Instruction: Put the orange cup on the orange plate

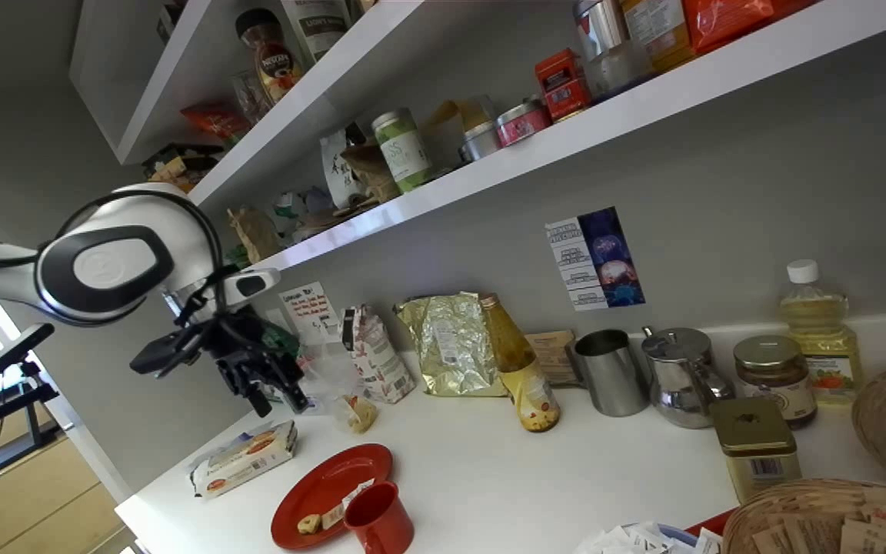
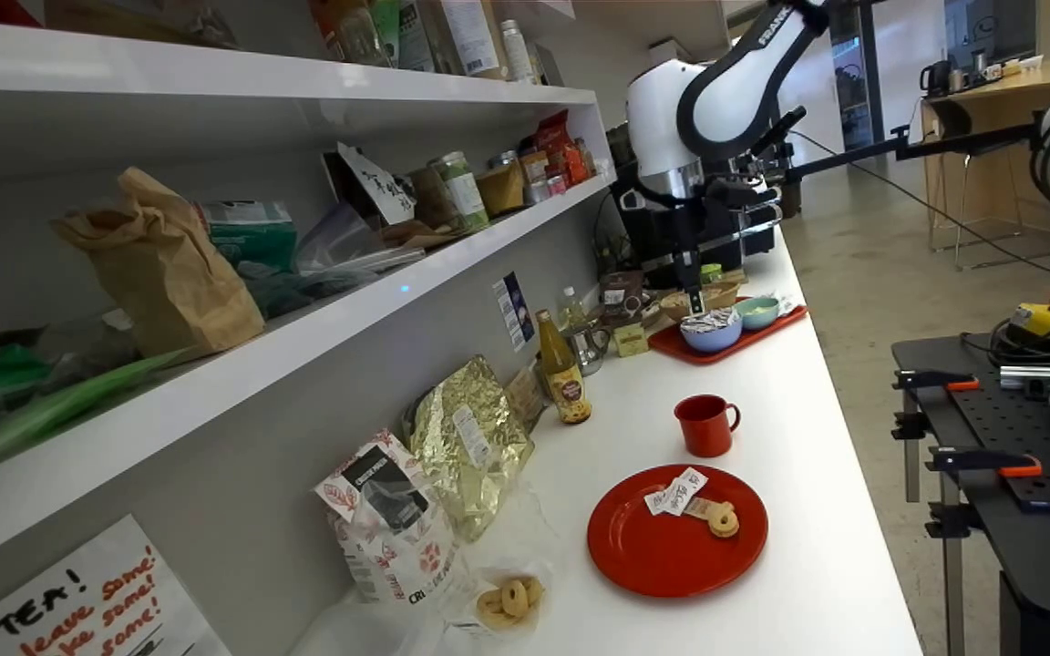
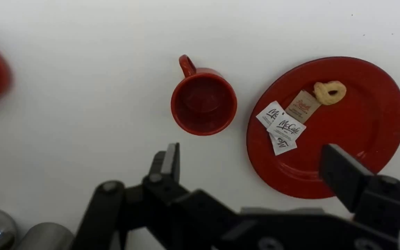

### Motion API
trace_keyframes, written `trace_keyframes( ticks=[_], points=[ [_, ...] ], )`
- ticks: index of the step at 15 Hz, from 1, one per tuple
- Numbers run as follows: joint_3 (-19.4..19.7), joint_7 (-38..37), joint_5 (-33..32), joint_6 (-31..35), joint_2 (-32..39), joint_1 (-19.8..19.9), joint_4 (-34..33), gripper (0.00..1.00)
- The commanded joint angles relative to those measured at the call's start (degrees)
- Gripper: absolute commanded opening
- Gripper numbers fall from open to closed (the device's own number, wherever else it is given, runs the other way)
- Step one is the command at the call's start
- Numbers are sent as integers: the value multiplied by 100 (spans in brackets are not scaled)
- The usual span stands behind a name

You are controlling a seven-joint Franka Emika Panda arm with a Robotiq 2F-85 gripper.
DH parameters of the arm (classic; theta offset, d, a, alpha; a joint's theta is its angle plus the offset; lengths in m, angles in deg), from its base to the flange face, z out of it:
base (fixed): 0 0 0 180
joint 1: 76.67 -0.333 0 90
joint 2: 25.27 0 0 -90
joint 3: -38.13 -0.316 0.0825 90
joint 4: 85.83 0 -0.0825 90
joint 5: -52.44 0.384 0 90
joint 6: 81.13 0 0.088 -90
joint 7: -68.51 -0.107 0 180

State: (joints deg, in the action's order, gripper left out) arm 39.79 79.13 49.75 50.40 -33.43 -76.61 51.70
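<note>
The orange cup (image 1: 380, 525), a red-orange mug, stands upright on the white counter beside the orange plate. It also shows in an exterior view (image 2: 704, 430) and in the wrist view (image 3: 203, 100), with its handle facing away from the plate. The orange plate (image 1: 308, 504) is round and flat; it also shows in an exterior view (image 2: 643, 560) and the wrist view (image 3: 363, 135). On it lie several paper packets (image 3: 286, 126) and a pale ring-shaped biscuit (image 3: 330, 93). My gripper (image 3: 252, 146) is open and empty, high above the counter; it also shows in both exterior views (image 1: 281, 404) (image 2: 694, 305).
A shelf (image 1: 681, 94) runs along the wall over the counter. A yellow bottle (image 1: 527, 377), metal pitcher (image 1: 612, 377) and metal teapot (image 1: 681, 385) stand along the wall. A red tray (image 2: 716, 353) with bowls lies farther along. A bag of biscuits (image 2: 509, 601) lies near the plate.
</note>
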Motion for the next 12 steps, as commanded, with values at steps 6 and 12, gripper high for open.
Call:
trace_keyframes(
  ticks=[6,12],
  points=[
    [-172,409,-108,-618,1955,-20,-1280,100],
    [-294,274,-478,-1023,2577,-113,-1667,100]
  ],
)
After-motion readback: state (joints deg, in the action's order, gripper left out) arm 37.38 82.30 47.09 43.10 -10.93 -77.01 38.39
